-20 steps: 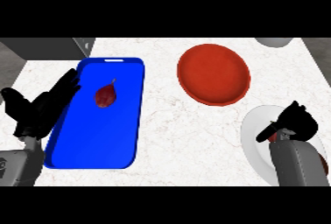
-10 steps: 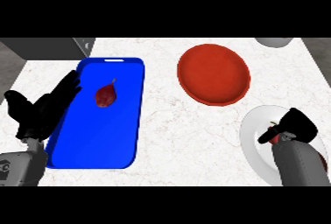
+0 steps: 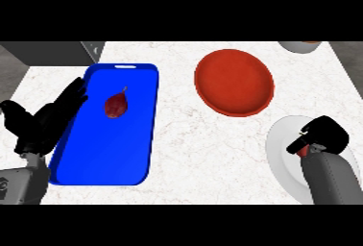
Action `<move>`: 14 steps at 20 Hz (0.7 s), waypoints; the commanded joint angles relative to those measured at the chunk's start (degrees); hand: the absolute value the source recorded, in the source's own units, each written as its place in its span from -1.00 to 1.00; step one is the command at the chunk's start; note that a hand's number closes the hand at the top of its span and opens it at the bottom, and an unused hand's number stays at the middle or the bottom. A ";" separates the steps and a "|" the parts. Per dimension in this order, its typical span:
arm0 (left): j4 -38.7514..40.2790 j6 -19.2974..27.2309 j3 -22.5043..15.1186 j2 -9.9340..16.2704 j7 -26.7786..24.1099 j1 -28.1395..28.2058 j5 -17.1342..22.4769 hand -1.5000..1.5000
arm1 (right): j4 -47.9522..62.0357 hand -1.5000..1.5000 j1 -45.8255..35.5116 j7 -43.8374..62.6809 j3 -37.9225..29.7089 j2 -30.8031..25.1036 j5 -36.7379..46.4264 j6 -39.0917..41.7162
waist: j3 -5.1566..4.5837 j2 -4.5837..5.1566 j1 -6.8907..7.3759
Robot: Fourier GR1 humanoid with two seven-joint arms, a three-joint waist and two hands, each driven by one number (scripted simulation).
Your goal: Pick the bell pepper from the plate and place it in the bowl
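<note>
Counting first: one red bowl [image 3: 235,82], one white plate [image 3: 284,149], one blue tray [image 3: 135,144], one dark red item on that tray, two hands, all on a pale marbled worktop [image 3: 184,139].

Right hand [image 3: 322,137] sits over the white plate, fingers curled under; a small patch of red shows at its underside, just by the wrist. That may be the bell pepper [image 3: 303,150], but the hand hides nearly all of it, so shape cannot be confirmed. Plate is cut off at the right edge and partly covered by the grey forearm.

Red bowl lies ahead of the right hand and to its left, well apart from it.

Left hand [image 3: 42,120] rests at the tray's left rim, fingers straight and spread, holding nothing. Just right of its fingertips lies the dark red item [image 3: 116,104], tapered with a thin stem; kind hard to make out.

A pale round vessel [image 3: 301,45] is clipped at the top right edge.
</note>
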 commanded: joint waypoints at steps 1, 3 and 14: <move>-2.65 -1.32 1.35 0.29 0.36 3.68 0.60 0.00 | -1.67 1.00 3.26 -0.73 2.35 -0.19 1.36 -0.96 | 0.35 0.28 -0.03; -1.12 0.60 0.00 -1.67 1.96 -1.03 -0.78 0.00 | 4.10 1.00 -1.24 -2.23 1.51 -1.38 1.13 -2.64 | 0.36 0.37 -0.03; 0.32 -1.13 0.59 -1.19 0.90 -0.56 -0.15 0.00 | -0.12 1.00 4.11 -46.38 7.25 -15.42 -13.24 13.75 | 0.63 0.33 0.06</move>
